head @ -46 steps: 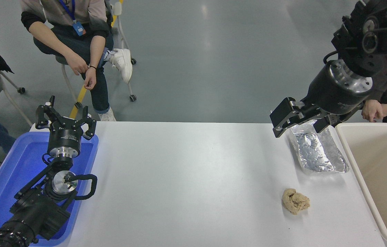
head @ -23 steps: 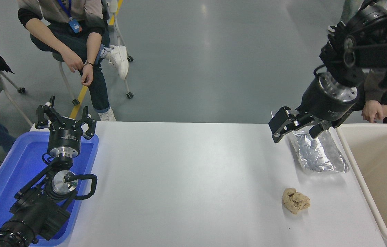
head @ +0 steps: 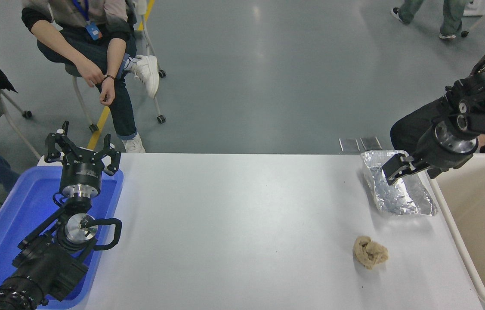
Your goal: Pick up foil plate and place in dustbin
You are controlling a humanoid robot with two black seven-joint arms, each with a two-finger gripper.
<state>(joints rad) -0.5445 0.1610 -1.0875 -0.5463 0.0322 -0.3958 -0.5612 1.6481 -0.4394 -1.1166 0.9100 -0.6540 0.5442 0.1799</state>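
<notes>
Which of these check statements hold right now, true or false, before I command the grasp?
1. The foil plate lies on the table. True.
2. The foil plate is inside the dustbin. False: it lies beside it.
3. The right claw is over the foil plate's far end. True.
4. The paper wad sits in the blue tray. False: it lies on the table, nearer than the plate.
5. The left claw is parked over the blue tray. True.
</notes>
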